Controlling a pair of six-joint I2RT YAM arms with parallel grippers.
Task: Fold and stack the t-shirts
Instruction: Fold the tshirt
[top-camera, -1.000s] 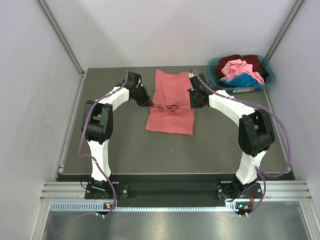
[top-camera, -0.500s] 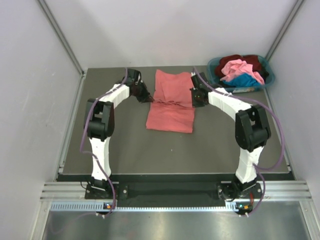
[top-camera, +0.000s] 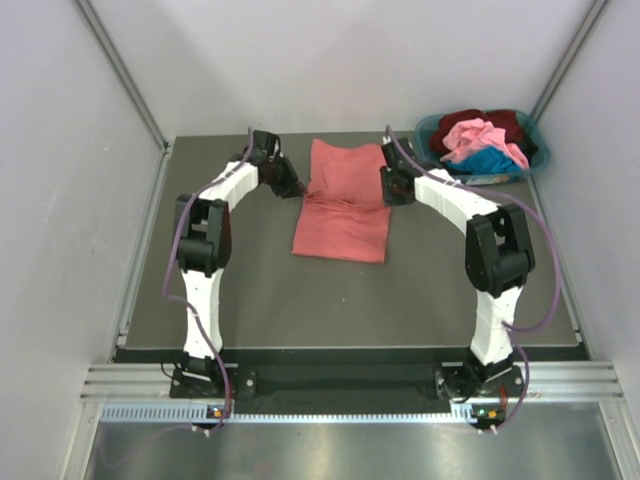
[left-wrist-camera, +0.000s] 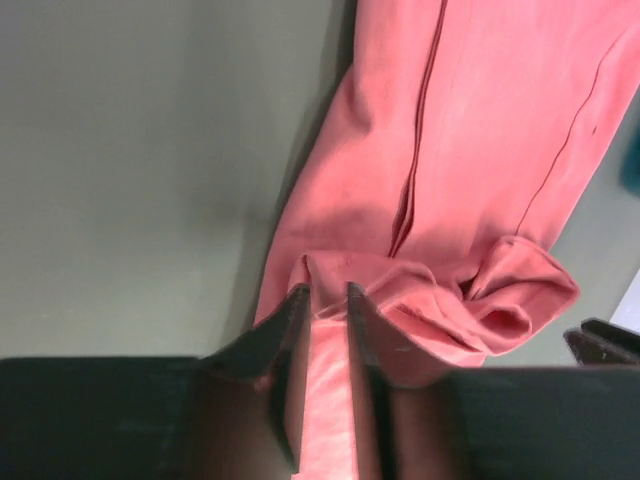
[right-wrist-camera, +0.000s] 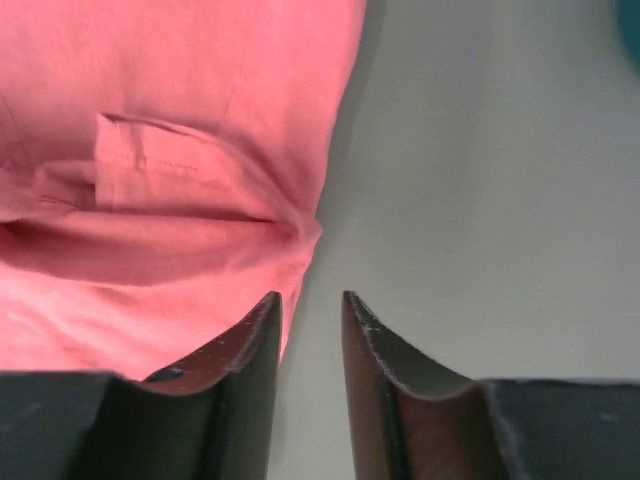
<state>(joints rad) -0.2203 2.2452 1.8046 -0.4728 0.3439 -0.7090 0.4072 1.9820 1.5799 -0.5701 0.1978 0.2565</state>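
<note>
The salmon-red t-shirt (top-camera: 342, 225) lies folded lengthwise on the dark table, with a bunched crease across its middle. My left gripper (top-camera: 297, 190) is at the shirt's left edge by that crease. In the left wrist view its jaws (left-wrist-camera: 325, 292) are parted, with the shirt (left-wrist-camera: 470, 130) still lying between the fingers. My right gripper (top-camera: 393, 190) is at the shirt's right edge. Its jaws (right-wrist-camera: 310, 297) are open over bare table, and the shirt's hem (right-wrist-camera: 150, 120) lies just left of the left finger.
A teal basket (top-camera: 424, 130) stands at the back right corner and holds a pink t-shirt (top-camera: 475, 135), a dark maroon one (top-camera: 505, 122) and a bright blue one (top-camera: 485, 160). Grey walls close in the left, right and far sides of the table (top-camera: 260, 290).
Both grippers have moved towards the far side along the shirt's edges. The crease has shifted back. Both jaws, shut on the cloth before, now stand parted.
</note>
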